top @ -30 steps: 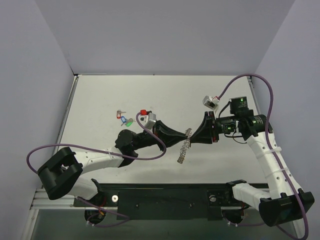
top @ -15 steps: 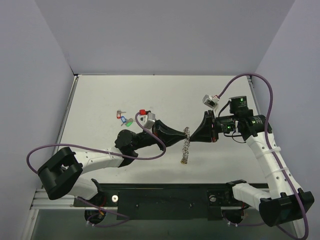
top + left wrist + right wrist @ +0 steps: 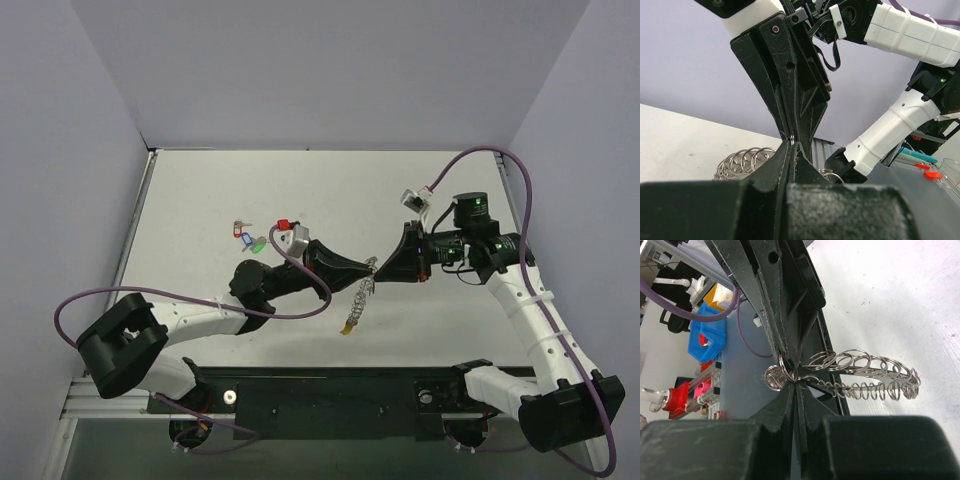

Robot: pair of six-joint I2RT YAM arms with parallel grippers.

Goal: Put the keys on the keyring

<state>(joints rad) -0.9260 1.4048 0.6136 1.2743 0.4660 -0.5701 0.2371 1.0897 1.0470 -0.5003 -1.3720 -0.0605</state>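
Observation:
The keyring (image 3: 358,298) hangs in the air between my two grippers, its low end, with a small yellow bit (image 3: 347,328), hanging well above the table. My left gripper (image 3: 367,266) and right gripper (image 3: 383,268) meet tip to tip, both shut on the ring's top. In the left wrist view my left gripper (image 3: 791,145) pinches the wire, with small rings (image 3: 742,159) to its left. In the right wrist view my right gripper (image 3: 795,383) pinches the wire, and the keyring (image 3: 867,374) stretches to the right. Keys with red (image 3: 285,222), green (image 3: 258,244) and blue (image 3: 247,238) tags lie on the table behind the left arm.
One more small key (image 3: 238,226) lies by the blue one. The white table (image 3: 200,190) is walled by lilac panels on the left, back and right. The black base rail (image 3: 330,395) runs along the near edge.
Both grippers have shifted a little to the left, still joined. The keyring's low end has swung down and left, and a yellow bit now shows there.

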